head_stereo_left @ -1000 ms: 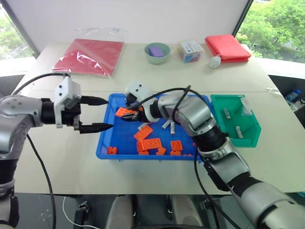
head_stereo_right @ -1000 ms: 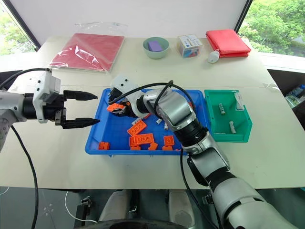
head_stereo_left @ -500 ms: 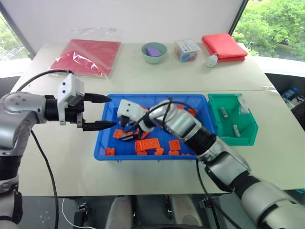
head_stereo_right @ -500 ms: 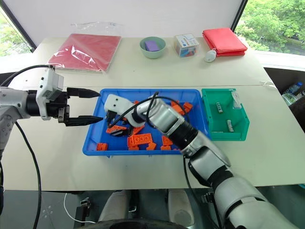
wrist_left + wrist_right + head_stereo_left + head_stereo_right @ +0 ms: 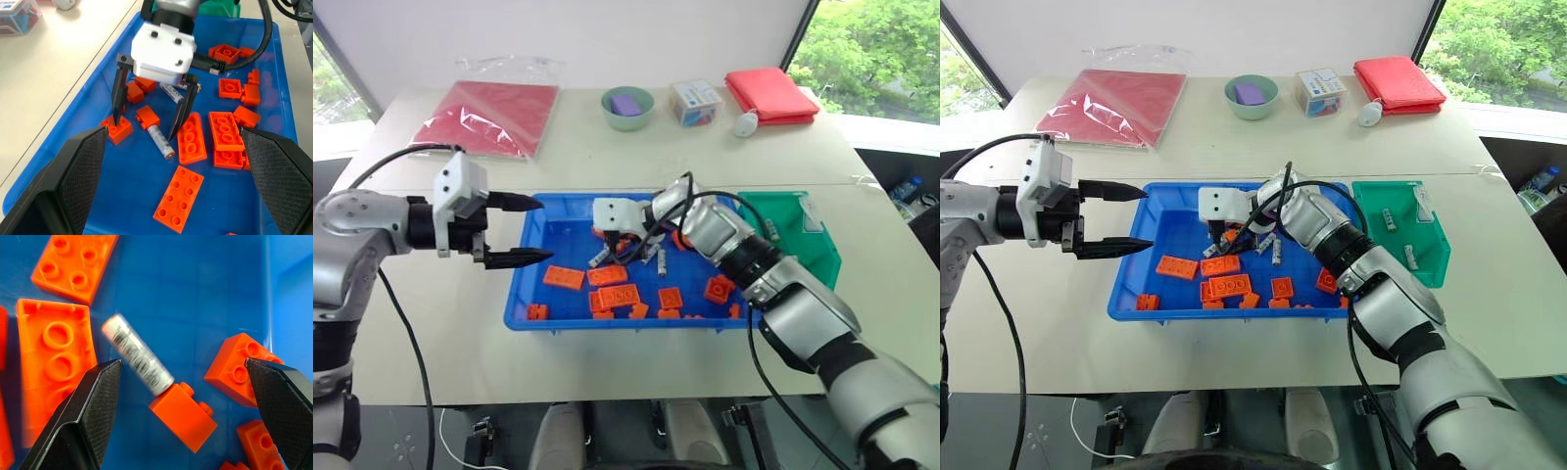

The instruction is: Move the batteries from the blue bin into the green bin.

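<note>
No writing can be read; the green bin [image 5: 1408,247] carries a clear label tab. A second ago the right gripper [image 5: 149,115] was pinched over an orange brick at the blue bin's [image 5: 1141,262] far left; now it hangs mid-bin, fingers spread wide and empty, straddling one battery [image 5: 137,355] lying flat beside small bricks. Two batteries lie in the green bin. The left gripper [image 5: 523,230] hovers open and empty at the blue bin's left rim, as before.
</note>
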### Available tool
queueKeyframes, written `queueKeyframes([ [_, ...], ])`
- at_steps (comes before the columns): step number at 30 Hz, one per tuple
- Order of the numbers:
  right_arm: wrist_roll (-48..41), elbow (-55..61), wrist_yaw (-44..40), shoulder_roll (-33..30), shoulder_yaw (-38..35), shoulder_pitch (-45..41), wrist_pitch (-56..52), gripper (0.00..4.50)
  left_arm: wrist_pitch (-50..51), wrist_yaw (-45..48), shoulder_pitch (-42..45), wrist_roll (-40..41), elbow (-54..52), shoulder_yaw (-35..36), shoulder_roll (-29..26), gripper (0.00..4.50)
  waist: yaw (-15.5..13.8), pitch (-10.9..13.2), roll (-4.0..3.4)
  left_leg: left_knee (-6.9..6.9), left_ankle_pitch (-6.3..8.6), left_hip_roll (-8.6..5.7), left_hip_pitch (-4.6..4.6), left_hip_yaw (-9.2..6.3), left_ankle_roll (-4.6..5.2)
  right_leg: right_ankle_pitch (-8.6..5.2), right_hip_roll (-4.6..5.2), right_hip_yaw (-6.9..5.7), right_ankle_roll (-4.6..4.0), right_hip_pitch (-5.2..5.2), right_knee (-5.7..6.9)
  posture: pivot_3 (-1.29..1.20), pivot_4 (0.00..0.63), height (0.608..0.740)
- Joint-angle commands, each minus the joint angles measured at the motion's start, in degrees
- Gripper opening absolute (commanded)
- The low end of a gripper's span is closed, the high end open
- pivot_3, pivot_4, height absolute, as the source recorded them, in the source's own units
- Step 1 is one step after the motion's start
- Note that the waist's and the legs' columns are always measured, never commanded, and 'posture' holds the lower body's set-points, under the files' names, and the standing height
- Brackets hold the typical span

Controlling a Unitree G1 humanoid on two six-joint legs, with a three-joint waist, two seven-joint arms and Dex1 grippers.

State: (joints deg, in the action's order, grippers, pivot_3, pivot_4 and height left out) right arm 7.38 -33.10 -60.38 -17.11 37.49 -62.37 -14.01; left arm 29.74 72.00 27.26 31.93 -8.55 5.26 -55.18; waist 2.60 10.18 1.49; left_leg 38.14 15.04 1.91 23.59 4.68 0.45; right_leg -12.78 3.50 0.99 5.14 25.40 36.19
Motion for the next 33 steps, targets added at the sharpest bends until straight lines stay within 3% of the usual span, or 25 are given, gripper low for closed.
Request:
queueKeyframes([
  [1, 1.91, -2.25, 0.28, 1.33, -1.5, -1.23, 3.24, 4.13, -0.55, -0.33, 0.67, 0.15, -0.97, 1.51, -0.4, 4.5, -0.02, 0.0, 0.0, 0.0, 0.0, 0.0, 0.0, 0.0, 0.0, 0.0, 0.0, 0.0, 0.0, 0.0, 0.0, 0.0, 0.15, 0.736],
  [12, 4.14, -2.31, -2.47, 1.95, -3.23, 1.11, 7.98, 4.13, -0.63, -1.19, 1.3, -0.12, -0.81, 1.07, 0.14, 4.5, -0.07, 0.0, 0.0, 0.01, 0.0, 0.0, -0.01, -0.02, -0.01, 0.0, 0.02, 0.0, 0.0, -0.02, 0.01, 0.0, 0.15, 0.736],
  [19, 1.27, 6.05, 1.04, 2.73, -9.87, 1.9, 4.84, 4.13, -1.1, -1.43, 1.03, -0.51, -0.32, 1.32, 0.04, 4.5, -0.06, 0.01, -0.01, 0.0, -0.01, 0.0, -0.01, -0.04, -0.01, 0.0, 0.02, 0.0, 0.0, -0.01, 0.02, 0.0, 0.15, 0.736],
  [25, -0.05, 12.36, -2.42, 1.34, -10.45, 6.01, 6.18, 4.13, -1.29, -1.38, 1.15, -0.49, -0.39, 1.31, 0.06, 4.5, -0.15, 0.0, 0.0, 0.01, -0.01, 0.0, -0.01, -0.05, -0.01, 0.0, 0.02, -0.01, 0.01, -0.03, 0.01, 0.0, 0.15, 0.736],
  [33, 2.51, 5.49, -2.98, 2.34, -8.43, 5.95, 12.44, 4.13, -0.65, -0.42, 1.3, -0.07, -0.9, 1.17, -0.79, 4.5, -0.05, 0.0, 0.0, 0.02, -0.01, -0.01, -0.01, -0.01, -0.02, 0.0, 0.02, -0.01, 0.0, -0.03, 0.02, 0.0, 0.15, 0.736],
])
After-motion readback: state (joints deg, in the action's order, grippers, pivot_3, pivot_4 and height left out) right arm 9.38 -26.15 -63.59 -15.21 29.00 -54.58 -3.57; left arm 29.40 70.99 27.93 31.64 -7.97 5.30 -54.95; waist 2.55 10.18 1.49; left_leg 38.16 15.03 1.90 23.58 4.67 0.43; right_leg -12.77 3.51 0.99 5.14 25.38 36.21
